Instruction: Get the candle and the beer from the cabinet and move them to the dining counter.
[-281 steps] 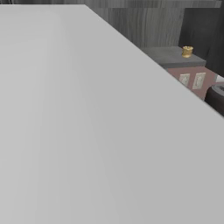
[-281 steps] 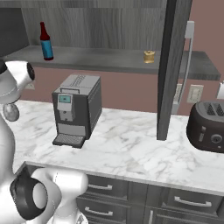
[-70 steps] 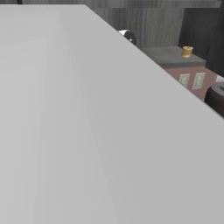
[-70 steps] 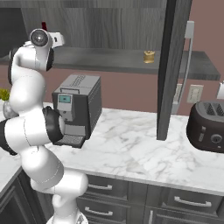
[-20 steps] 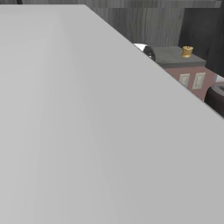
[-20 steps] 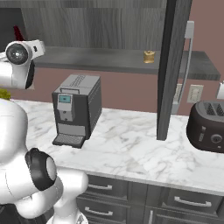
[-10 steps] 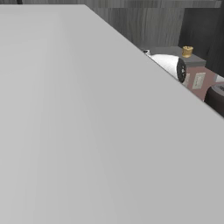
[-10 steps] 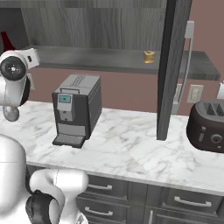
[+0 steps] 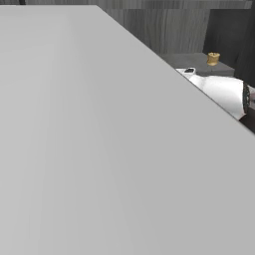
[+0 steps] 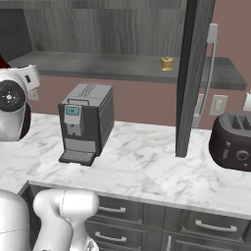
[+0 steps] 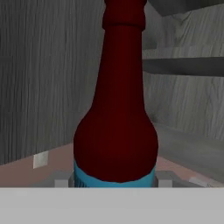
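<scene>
Beer [image 11: 116, 113] sits right in front of the hand cam, upright, dark red-brown glass w/ narrow neck and a blue band low on its body. It stands between the two grey finger tips [image 11: 61, 179] of the pincer [image 11: 114, 181], which flank its base on both sides, looking closed on the bottle; actual contact hard to confirm. Cabinet [image 10: 112, 24] interior of dark wood-grain behind it. In right base view the arm's head is at far left, w/ a bit of red showing at frame edge. Candle [image 10: 167, 63] stands on the cabinet's open bottom shelf, toward its right end, near the open door [image 10: 193, 73]. Coffee machine [image 10: 86, 122] and toaster [image 10: 233, 142] on marble worktop [image 10: 147, 166] below, well apart.
</scene>
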